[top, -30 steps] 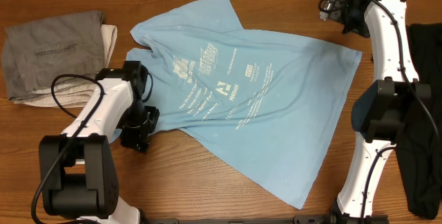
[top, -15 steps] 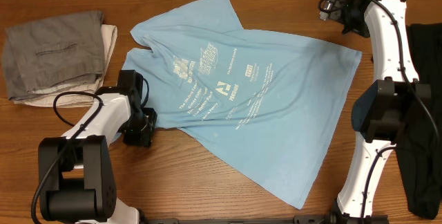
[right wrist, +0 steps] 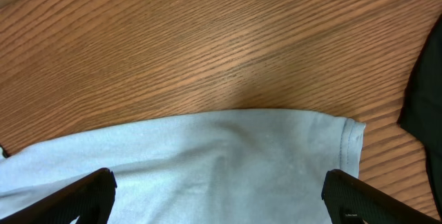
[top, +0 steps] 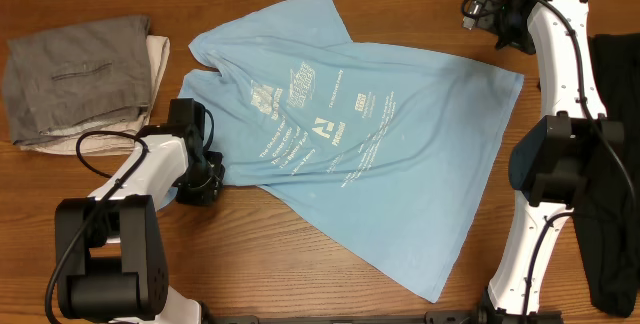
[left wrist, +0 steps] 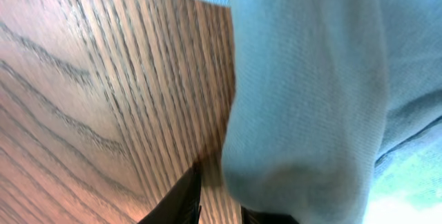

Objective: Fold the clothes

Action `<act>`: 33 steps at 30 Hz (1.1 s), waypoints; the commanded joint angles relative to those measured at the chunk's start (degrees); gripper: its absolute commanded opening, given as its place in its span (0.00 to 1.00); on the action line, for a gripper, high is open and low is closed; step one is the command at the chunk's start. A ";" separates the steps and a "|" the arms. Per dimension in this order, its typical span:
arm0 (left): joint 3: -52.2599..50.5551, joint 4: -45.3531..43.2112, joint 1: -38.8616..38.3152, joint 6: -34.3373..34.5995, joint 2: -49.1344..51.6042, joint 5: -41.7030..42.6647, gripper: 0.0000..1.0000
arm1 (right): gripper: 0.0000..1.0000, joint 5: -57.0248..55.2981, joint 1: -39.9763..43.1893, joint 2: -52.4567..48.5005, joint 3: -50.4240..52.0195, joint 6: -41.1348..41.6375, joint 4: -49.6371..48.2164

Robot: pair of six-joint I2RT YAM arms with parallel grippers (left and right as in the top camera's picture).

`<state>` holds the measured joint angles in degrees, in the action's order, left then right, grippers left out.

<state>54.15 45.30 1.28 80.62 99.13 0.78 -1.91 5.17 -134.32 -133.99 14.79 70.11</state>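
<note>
On table, blue T-shirt (print up)

Left gripper has lowered a little and now sits right at the T-shirt's left edge. Arm is tucked closer to the shirt. Jaws have narrowed from wide to nearly closed. Wrist view shows a fabric fold bulging by the fingers. Actual pinch unclear.

Robot lab bench: left arm and right arm at a wood table, bare cable, gray garments and black cloth at the edges.
</note>
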 commanded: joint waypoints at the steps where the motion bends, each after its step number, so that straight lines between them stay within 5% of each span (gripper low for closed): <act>1: 2.14 0.31 0.68 -3.76 0.70 -3.13 0.22 | 1.00 -0.13 0.22 0.70 -0.96 0.24 -0.15; 29: 2.73 -5.27 0.68 -9.05 0.72 -6.82 0.33 | 1.00 -0.13 0.22 0.70 -0.96 0.24 -0.15; 31: 2.73 -5.35 0.68 -9.77 0.72 -7.37 0.29 | 1.00 -0.11 0.22 0.70 -0.96 0.24 -0.15; 33: 2.73 -5.92 0.68 -9.99 0.72 -7.30 0.11 | 1.00 -0.11 0.22 0.70 -0.96 0.24 -0.15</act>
<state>55.79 39.94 1.28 72.27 99.29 -4.16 -1.93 5.15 -134.32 -133.99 14.79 70.13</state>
